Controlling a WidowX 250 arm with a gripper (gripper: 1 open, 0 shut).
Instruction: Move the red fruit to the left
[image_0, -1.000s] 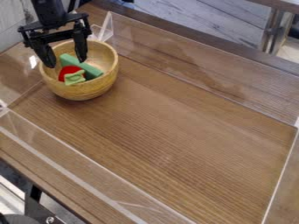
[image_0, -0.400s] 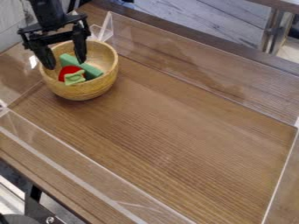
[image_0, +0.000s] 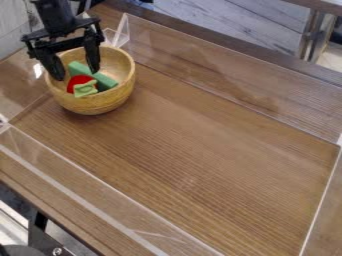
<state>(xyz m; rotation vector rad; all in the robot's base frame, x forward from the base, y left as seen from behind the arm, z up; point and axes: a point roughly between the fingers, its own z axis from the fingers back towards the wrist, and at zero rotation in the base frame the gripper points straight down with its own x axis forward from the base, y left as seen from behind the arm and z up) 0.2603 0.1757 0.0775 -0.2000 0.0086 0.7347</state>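
So the tool (image_0: 75, 58) is spread wide over the wooden bowl (image_0: 126, 91), prob bc it needs to straddle the strawberry (image_0: 78, 80) before closing. That one's in the bowl, near its left side in the cam view, w/ a light green leafy cap (image_0: 86, 90). Looks red n roundish, kinda small, prob squishy tbh.

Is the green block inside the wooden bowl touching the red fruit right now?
Cannot tell: in the camera view the red fruit and green block overlap, so contact stays unclear.
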